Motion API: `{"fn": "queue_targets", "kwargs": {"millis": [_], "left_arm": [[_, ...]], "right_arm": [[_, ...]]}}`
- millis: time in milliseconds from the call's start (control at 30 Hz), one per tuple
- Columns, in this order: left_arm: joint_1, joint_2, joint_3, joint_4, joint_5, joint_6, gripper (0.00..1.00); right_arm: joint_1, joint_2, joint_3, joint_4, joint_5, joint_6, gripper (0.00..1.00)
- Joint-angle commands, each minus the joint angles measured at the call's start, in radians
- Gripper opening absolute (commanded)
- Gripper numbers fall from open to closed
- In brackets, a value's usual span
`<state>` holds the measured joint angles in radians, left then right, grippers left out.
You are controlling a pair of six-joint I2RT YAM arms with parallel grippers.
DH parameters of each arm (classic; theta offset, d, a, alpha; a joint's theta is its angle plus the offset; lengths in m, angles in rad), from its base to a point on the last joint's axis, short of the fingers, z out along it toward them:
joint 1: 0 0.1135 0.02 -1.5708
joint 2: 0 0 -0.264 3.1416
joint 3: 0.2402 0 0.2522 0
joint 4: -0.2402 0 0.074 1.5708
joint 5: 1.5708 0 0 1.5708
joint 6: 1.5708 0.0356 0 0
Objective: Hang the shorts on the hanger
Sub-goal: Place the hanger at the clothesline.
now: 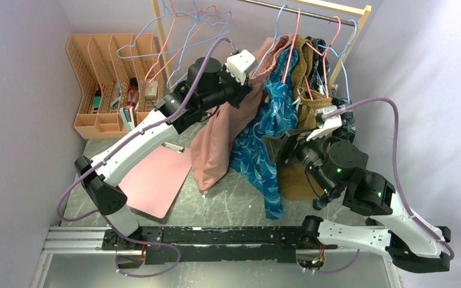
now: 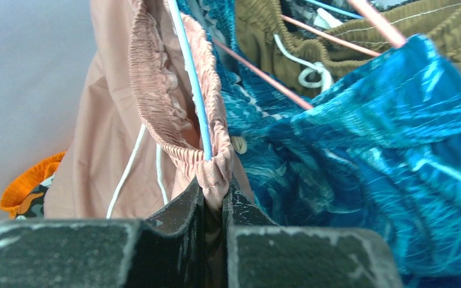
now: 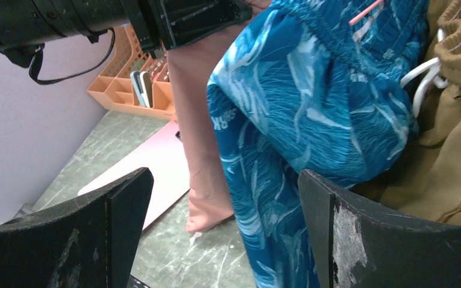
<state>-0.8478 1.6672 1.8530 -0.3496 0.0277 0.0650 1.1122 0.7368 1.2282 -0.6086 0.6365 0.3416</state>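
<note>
From the top view, the left tool (image 1: 254, 73) is up at 12 o'clock by the rail (image 1: 300, 12), closed on the top of the shorts (image 1: 216, 138). They hang from it toward the tabletop (image 1: 228, 198). The right tool (image 1: 274, 147) sits at 3 o'clock, jaws wide and empty, with the blue garment (image 1: 270, 120) between it and the shorts. In the left wrist view, the tool pinches the low corner of the gathered waistband at 6 o'clock. The hanger (image 2: 193, 84) runs inside the band from 12 o'clock straight down to that pinch, so wire and waistband share one long axis, pointing at my jaws. In the right wrist view, the shorts lie at 11 o'clock beyond the blue garment, right against its edge. I judge the left arm the nearer one, and that letting go depends on the wire end sitting inside the band.
</note>
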Motion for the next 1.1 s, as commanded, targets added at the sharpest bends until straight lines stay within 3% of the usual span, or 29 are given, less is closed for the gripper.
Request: {"fn": "queue_targets", "kwargs": {"millis": [0,533,667,867,1067], "left_arm": [[-0.065,0.025,0.078,0.030,0.099,0.003,0.07],[-0.204,0.068,0.189,0.050,0.014,-0.084,0.07],[-0.235,0.058,0.133,0.057,-0.002,-0.089,0.11],[-0.247,0.011,0.005,0.109,-0.128,-0.109,0.07],[-0.249,-0.070,-0.086,0.271,-0.188,-0.069,0.07]], "right_arm": [[0.001,-0.014,0.047,0.000,0.034,-0.035,0.95],[0.001,-0.023,0.113,0.011,0.059,-0.071,0.95],[0.001,-0.020,0.124,0.002,0.058,-0.067,0.95],[0.001,-0.032,0.111,0.003,0.057,-0.052,0.95],[0.001,-0.027,0.106,0.004,0.057,-0.041,0.95]]}}
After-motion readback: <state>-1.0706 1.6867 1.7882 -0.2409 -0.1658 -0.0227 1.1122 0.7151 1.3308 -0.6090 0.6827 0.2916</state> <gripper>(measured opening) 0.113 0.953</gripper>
